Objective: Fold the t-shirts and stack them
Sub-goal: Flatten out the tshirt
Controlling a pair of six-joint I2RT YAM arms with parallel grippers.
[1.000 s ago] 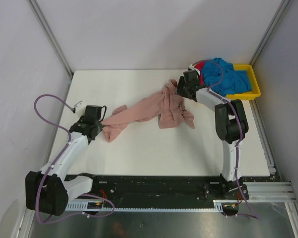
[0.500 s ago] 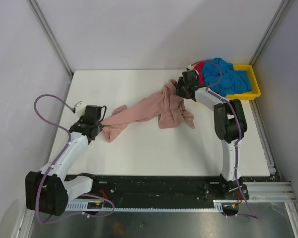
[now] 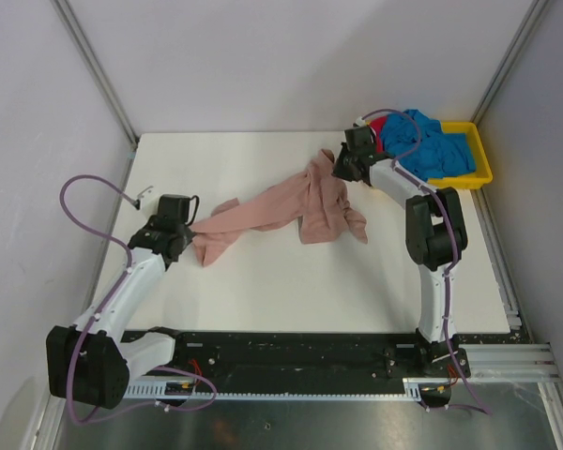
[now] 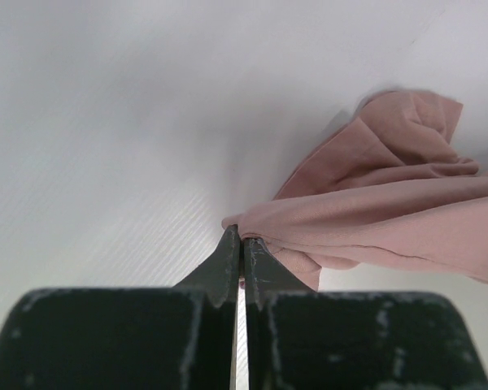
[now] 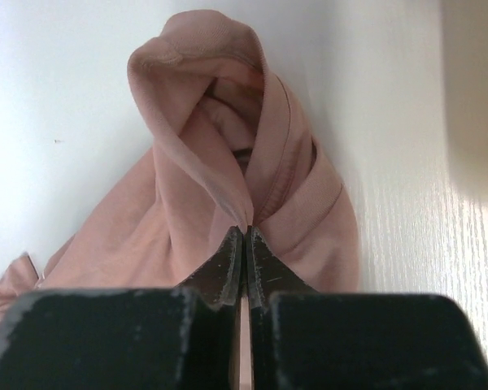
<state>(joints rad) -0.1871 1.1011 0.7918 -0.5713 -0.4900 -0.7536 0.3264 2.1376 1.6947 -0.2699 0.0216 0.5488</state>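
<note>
Newly shut, the right gripper [image 3: 336,169] holds the pink t-shirt [image 3: 281,211] at its two-o'clock end in the top view and the left gripper [image 3: 191,229] holds its eight-o'clock end. Nothing is folded yet, and the other t-shirts [image 3: 436,145] wait in the tray [image 3: 469,180]. Left wrist, then right wrist: both show fingers [image 4: 228,256] pinched tight on pink cloth.

White table [image 3: 263,277] bears pink t-shirt [image 3: 324,202] and yellow tray [image 3: 462,182].

Left arm [image 3: 122,291] reaches from its near-left base up the left side and sits low, with the left gripper [image 3: 193,228] pinched tight on the near-left end of the pink t-shirt [image 3: 263,211]. Right arm [image 3: 434,234] stretches far, forearm angled left, and the right gripper [image 3: 334,167] is clamped on the shirt's far end, fingertips practically touching.
</note>
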